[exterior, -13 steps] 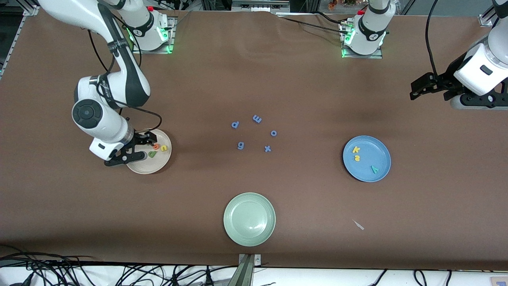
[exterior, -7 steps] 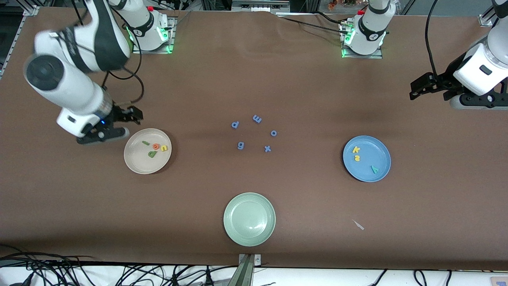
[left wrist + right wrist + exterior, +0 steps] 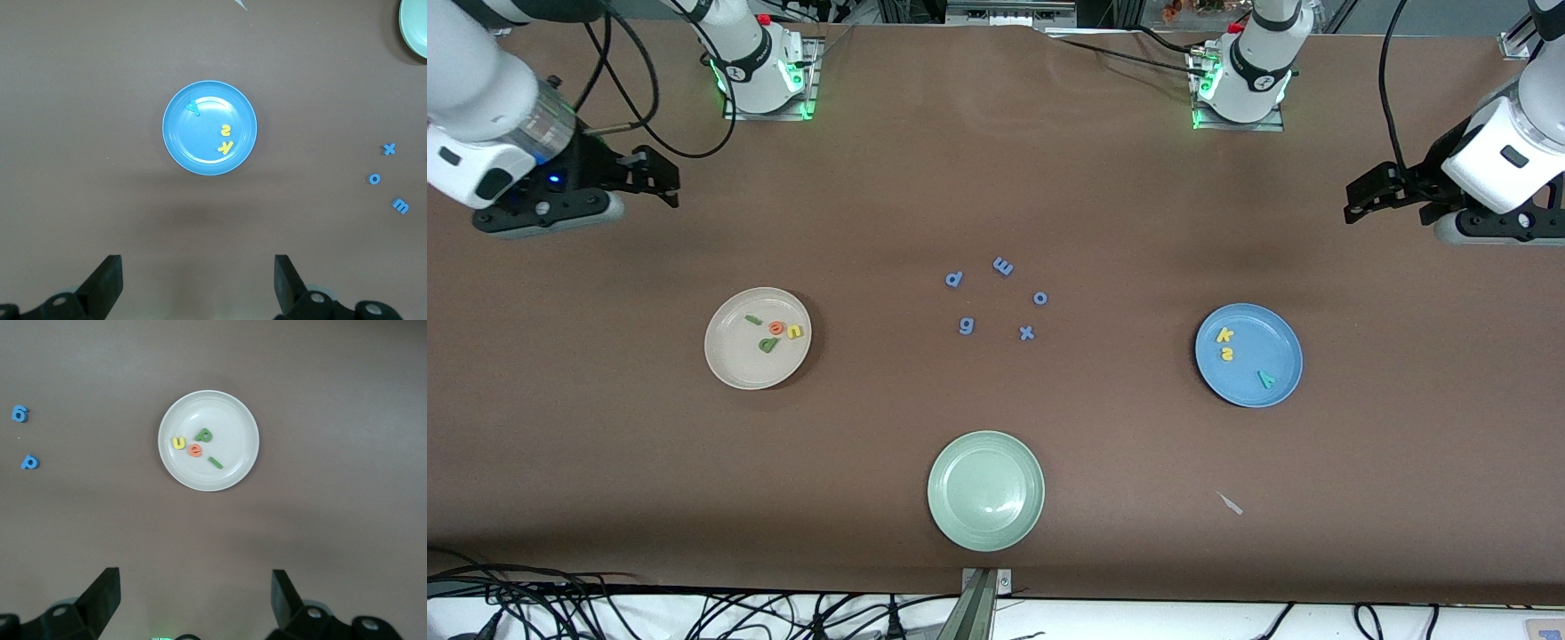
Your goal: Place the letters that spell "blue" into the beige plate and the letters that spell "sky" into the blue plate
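We see that the right gripper [image 3: 660, 180] has risen off the beige plate [image 3: 729, 369], jaws wide, empty; left gripper [image 3: 1356, 203] waits, open; blue-purple letters [image 3: 1003, 266] read p, m, o, g, x

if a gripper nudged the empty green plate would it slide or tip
The pale green plate looks shallow and wide with a low rim, so it would probably slide flat, not tip. It holds nothing, so likely light and quick to skid on the brown table. Its round, thin rim may be awkward to pinch.

Beige plate [image 3: 734, 369], blue plate [image 3: 1276, 342], pale green plate [image 3: 985, 491] — blue-purple letters [image 3: 997, 299] on brown table [image 3: 1103, 196]
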